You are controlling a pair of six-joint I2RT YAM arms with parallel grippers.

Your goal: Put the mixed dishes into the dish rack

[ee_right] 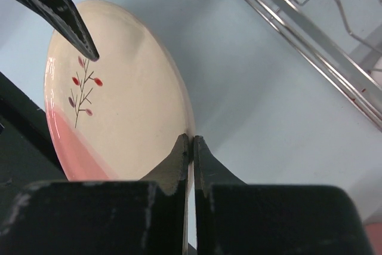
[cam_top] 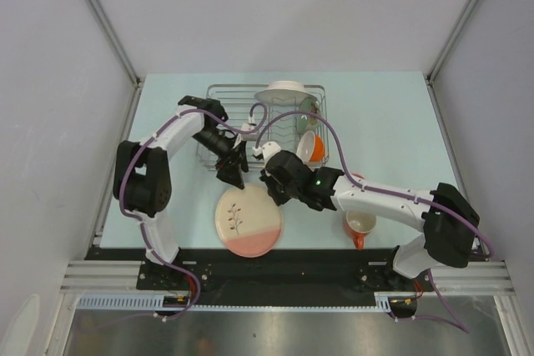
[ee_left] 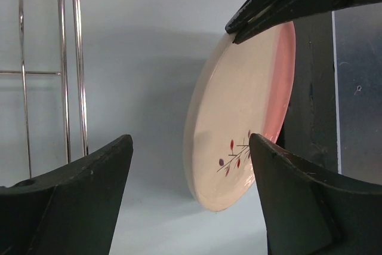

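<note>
The cream plate with salmon segment and black sprig (cam_top: 249, 221) sits in front of the dish rack (cam_top: 219, 93), near the table's front. My right gripper (cam_top: 272, 193) is shut on its right rim; in the right wrist view the fingertips (ee_right: 191, 138) pinch the plate (ee_right: 119, 100) edge. My left gripper (cam_top: 232, 174) stands open at the plate's far rim, its jaws either side of the plate (ee_left: 245, 106) without closing. A white plate (cam_top: 285, 91) and an orange bowl (cam_top: 310, 147) are in the rack. An orange mug (cam_top: 360, 227) sits on the table to the right.
The rack's wire side (ee_right: 298, 34) runs close behind the plate, and its wires (ee_left: 71, 58) show left of my left gripper (ee_left: 191, 141). The black base rail (cam_top: 275, 266) lies just in front of the plate. White walls enclose the table on three sides.
</note>
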